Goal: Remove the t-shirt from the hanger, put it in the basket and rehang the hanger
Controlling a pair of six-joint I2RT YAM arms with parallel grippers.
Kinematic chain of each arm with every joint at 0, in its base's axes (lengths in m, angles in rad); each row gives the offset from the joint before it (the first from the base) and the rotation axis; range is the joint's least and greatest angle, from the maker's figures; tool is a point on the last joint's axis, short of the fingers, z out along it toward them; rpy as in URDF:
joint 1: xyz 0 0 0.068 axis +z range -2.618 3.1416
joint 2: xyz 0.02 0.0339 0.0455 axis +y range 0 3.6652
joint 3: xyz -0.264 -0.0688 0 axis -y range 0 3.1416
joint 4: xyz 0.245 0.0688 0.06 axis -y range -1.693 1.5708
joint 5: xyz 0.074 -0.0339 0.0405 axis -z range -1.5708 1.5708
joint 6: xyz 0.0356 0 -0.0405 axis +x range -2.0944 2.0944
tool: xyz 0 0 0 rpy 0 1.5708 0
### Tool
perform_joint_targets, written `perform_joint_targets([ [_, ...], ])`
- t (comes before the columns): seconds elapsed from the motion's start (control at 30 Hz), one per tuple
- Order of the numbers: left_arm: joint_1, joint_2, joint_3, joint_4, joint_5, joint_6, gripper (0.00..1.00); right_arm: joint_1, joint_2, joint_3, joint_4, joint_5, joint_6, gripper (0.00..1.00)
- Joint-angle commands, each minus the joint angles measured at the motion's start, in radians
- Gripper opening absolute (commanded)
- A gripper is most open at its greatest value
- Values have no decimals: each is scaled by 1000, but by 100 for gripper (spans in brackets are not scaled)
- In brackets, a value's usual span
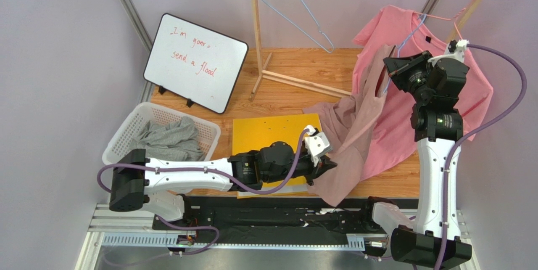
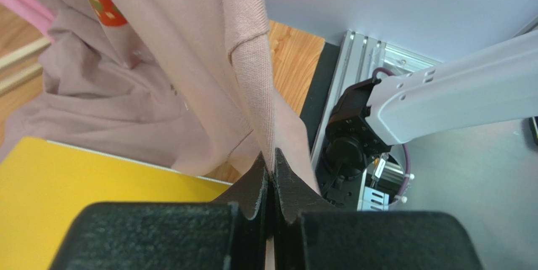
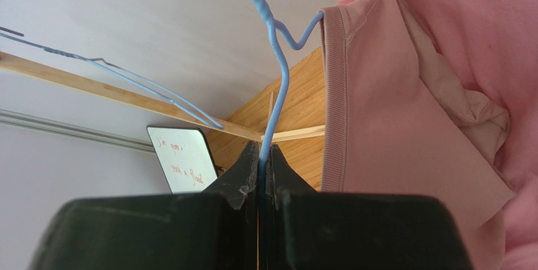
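A dusty-pink t-shirt (image 1: 353, 131) hangs from a blue wire hanger (image 1: 410, 33) and trails down toward the table's front edge. My right gripper (image 1: 386, 68) holds the hanger up in the air. In the right wrist view this gripper (image 3: 266, 156) is shut on the hanger's wire (image 3: 278, 87), just below the twisted neck, with the t-shirt's ribbed collar (image 3: 334, 93) beside it. My left gripper (image 1: 329, 166) is well above the table, with some of the shirt hanging below it. The left wrist view shows it (image 2: 271, 166) shut on a fold of the t-shirt's fabric (image 2: 208, 49).
A brighter pink t-shirt (image 1: 454, 93) hangs on a pink hanger behind my right arm. An empty blue hanger (image 1: 297, 11) hangs by the wooden rack post (image 1: 256, 24). A yellow mat (image 1: 265, 134), a white basket (image 1: 126, 132) of grey clothes and a whiteboard (image 1: 196, 62) are on the left.
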Motion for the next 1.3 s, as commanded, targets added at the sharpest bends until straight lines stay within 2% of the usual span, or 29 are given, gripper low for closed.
perform_joint_targets([
  [0.0, -8, -15, -67, 77, 7, -86, 0, 0, -17, 64, 137, 9, 2, 0],
  [0.2, -8, 27, -110, 117, 53, -158, 0, 0, -3, 119, 87, 0, 35, 0],
  [0.3, -14, 20, -172, 195, 84, -198, 0, 0, -6, 136, 99, 24, 44, 0],
  [0.47, -27, 30, -227, 208, 55, -290, 0, 0, 3, 141, 79, 112, 80, 0],
  [0.63, -42, 19, -277, 209, -3, -316, 0, 0, 2, 107, 102, 175, 154, 0],
  [0.73, -42, 8, -282, 203, -58, -307, 0, -2, 9, 112, 88, 112, 176, 0],
  [0.8, -41, 13, -259, 183, -68, -270, 0, -2, -1, 113, 68, 63, 173, 0],
  [0.97, -27, 72, -26, -4, -72, -174, 0, 0, -62, 122, -51, -121, 94, 0],
  [1.1, 89, 89, 64, -38, 23, -212, 0, 1, -173, 79, -114, -218, 93, 0],
  [1.27, 196, 115, 196, -68, 110, -210, 0, 3, -299, 95, -257, -209, 12, 0],
])
